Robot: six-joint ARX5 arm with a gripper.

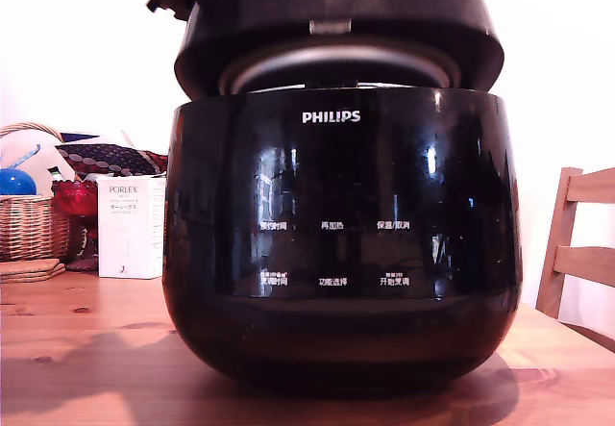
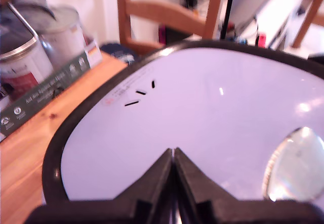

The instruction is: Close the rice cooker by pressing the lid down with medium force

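Exterior view: rice cooker [image 1: 341, 243] fills most of frame, standing on wooden tabletop [image 1: 67, 349]; base edge lost in dark shadow. Lid [image 1: 336, 22] not fully down: front edge raised off body, silver inner rim visible through narrow gap. Lid top cropped by upper frame edge; dark gripper or arm partly visible over its left side. Dark cable-like shapes at upper left corner, too cropped to identify. Button labels on front white but too small to read clearly.

Exterior view's left: wicker basket [image 1: 29, 214], partly cut off, and white box [image 1: 130, 226] behind cooker's flank, both near but apart from it. Exterior view's right: wooden chair [image 1: 581, 243], cropped by frame edge, well apart from cooker. Bare tabletop in front of cooker and to both sides of its base.

Wrist view: gripper [image 2: 173, 155] directly over lid [image 2: 202, 113], fingers pressed together, tips meeting at a thin seam, nothing held between them. Tips at or just above lid surface; contact cannot be confirmed. Lid surface glossy and washed out to pale by reflection; dark rim curves round it. Three short dark slots [image 2: 140, 93] ahead of fingertips, printed text beside them blurred. Rounded clear feature [image 2: 293, 166] on lid, partly cropped, near gripper. Beyond lid rim: tabletop [image 2: 25, 153], green carton [image 2: 40, 95], metal cans [image 2: 55, 34] blurred, chair back [image 2: 167, 11].
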